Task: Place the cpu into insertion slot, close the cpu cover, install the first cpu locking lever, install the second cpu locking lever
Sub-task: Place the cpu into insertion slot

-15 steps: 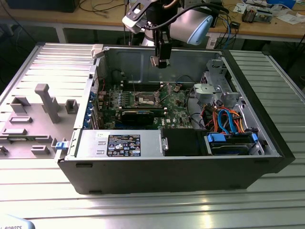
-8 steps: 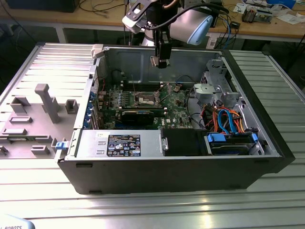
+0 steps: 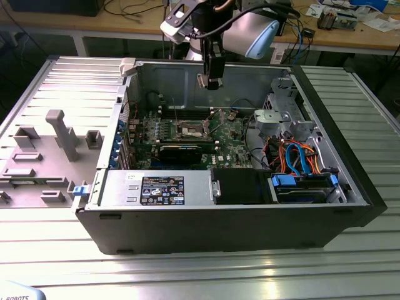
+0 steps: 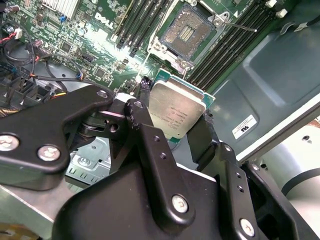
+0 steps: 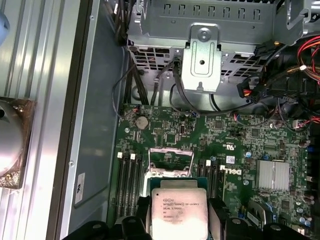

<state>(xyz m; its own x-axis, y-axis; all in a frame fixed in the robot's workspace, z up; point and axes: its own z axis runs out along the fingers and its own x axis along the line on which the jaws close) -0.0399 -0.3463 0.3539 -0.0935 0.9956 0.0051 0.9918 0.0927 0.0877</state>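
In the second wrist view, the cpu (image 4: 176, 111) is seen clamped by its edges between the black fingers (image 4: 142, 125) of the gripper (image 4: 174, 120). Its silver top is turned toward the camera, and the jaws are closed no further than the chip's width. The chip is held above the green motherboard (image 4: 107, 37), apart from the insertion slot (image 4: 186, 32), whose dark centre is left uncovered. In the first wrist view, the cpu cover (image 5: 171, 161) is shown standing open just beyond the held chip. In the exterior view, the chip is held over the board inside an open computer case (image 3: 250, 219), which is set on a slatted metal table (image 3: 187, 275).
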